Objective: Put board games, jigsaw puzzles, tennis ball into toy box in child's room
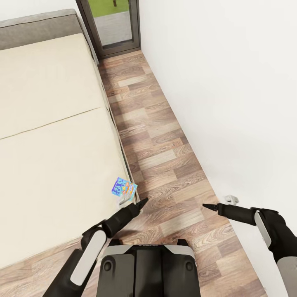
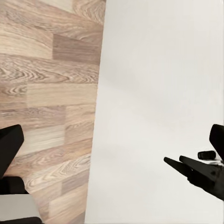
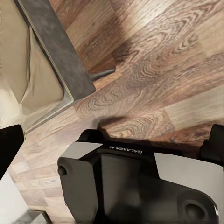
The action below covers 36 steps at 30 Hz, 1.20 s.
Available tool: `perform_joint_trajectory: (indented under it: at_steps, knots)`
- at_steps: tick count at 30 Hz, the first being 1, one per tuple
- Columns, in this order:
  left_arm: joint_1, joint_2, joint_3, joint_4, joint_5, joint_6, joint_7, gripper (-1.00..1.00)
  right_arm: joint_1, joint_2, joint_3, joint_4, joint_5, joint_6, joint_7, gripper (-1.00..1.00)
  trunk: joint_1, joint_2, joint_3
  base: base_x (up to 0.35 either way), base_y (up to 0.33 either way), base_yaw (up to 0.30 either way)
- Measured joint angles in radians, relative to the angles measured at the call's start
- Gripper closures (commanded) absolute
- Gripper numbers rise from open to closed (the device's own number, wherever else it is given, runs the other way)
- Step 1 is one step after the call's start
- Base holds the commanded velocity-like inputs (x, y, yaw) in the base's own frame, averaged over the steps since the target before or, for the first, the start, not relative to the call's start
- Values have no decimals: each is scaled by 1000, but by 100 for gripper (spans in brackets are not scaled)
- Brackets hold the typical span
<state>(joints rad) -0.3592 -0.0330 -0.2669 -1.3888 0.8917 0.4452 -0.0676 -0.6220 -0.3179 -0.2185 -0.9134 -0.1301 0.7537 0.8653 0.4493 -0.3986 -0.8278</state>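
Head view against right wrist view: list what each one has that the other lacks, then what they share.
Head view alone: a colourful board game box at the mattress edge, the left gripper and right gripper with nothing between their tips, the white wall, a glass door. Right wrist view alone: the bed's grey frame corner and a thin leg. Shared: the bed, the wood floor, the robot's base.

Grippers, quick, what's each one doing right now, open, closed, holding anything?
Left end effector: fingers look wide open, nothing held, beside the board game.
Right end effector: fingers look wide open, nothing held, over the floor.
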Motion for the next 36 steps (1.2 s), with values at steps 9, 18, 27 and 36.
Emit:
perform_joint_trajectory:
  at_steps: [9,18,27,36]
  knots:
    - [79,2,22,-143,5,53,7,-100,-33,39,40,-3,6,60,-4,-100,0,0,0,0,0,0]
    - [103,0,62,-190,11,142,53,-100,-64,79,54,-8,4,88,-4,-100,0,0,0,0,0,0]
    - [101,-11,84,-208,4,229,168,-100,-77,108,58,-13,-1,135,-1,-100,0,0,0,0,0,0]
    - [99,-16,85,-213,6,256,221,-100,-80,114,58,-32,-3,155,1,-100,0,0,0,0,0,0]
